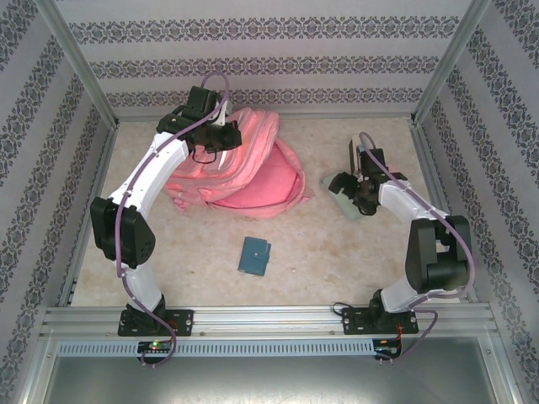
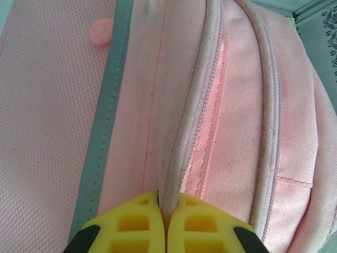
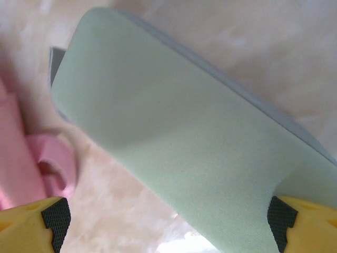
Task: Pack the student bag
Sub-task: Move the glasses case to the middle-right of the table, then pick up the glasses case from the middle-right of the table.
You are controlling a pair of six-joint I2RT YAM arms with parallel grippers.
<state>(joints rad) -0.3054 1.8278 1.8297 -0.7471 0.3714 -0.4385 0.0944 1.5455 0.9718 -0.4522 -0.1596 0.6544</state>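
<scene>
- left gripper (image 2: pixel 165 221), lower centre, is clamped tight on a seam of the student bag (image 2: pixel 52 105);
- right gripper (image 3: pixel 167 217), lower frame, is spread wide; pale green case (image 3: pixel 174 137) is straddled, not gripped

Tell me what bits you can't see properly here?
- Top view: inside the student bag, covered by its fabric and the left arm.
- Top view: the teal item, too small to name.
- Right wrist view: the green case, blurred, one end cut off by the frame.
- Left wrist view: the fold, its end hidden between the left fingers.
</scene>
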